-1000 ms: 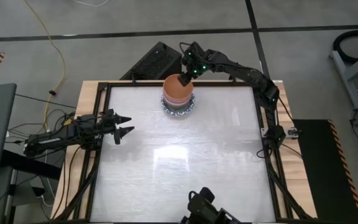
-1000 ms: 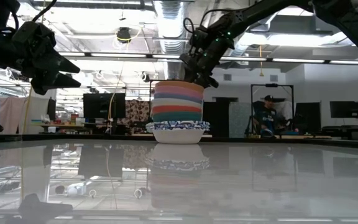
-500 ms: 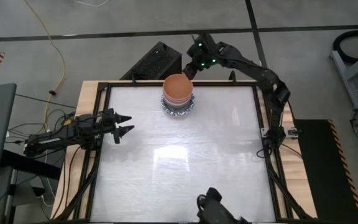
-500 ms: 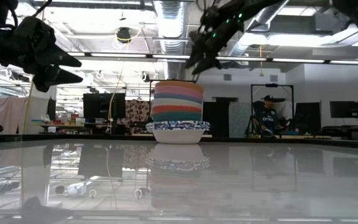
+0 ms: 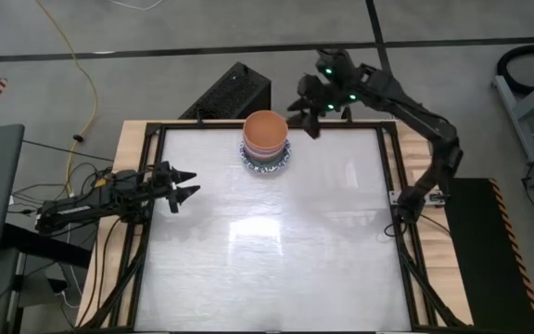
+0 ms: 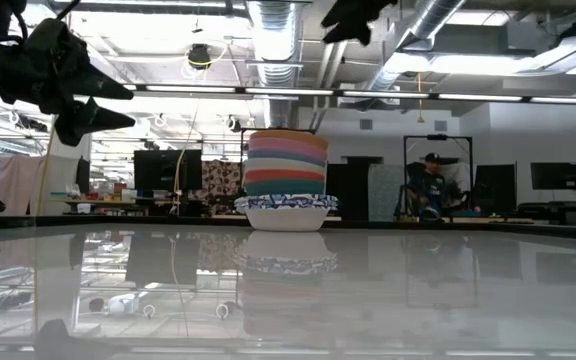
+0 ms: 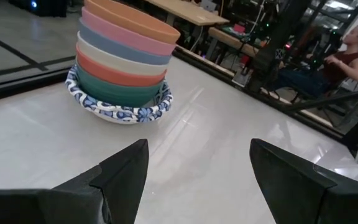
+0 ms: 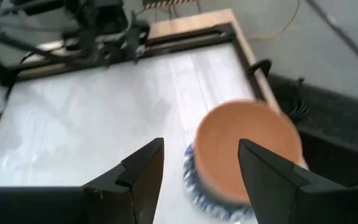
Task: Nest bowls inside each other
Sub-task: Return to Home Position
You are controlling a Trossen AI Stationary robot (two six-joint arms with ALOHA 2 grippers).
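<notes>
A stack of bowls [image 5: 266, 139] stands near the middle of the table's far edge. An orange bowl [image 8: 248, 144] is on top, with pink, blue, cream, red and teal bowls nested below it. The lowest visible bowl, white with a blue-patterned rim [image 7: 120, 112], rests on the table. My right gripper [image 5: 306, 116] hangs open and empty, high above the table, to the right of the stack; in the low view it [image 6: 353, 18] is at the top edge. My left gripper [image 5: 186, 185] waits open near the left edge, pointing level toward the stack [image 7: 124, 65].
A black box [image 5: 234, 91] lies beyond the far edge, behind the stack. The black table frame [image 5: 392, 199] runs around the white tabletop [image 5: 267, 250], which is bare from the middle to the near edge. A seated person [image 6: 428, 188] shows in the room behind.
My right gripper has risen from beside the top bowl's rim and drawn away toward the table's right, rolling as it went; its fingers stay open. The stack has not moved.
</notes>
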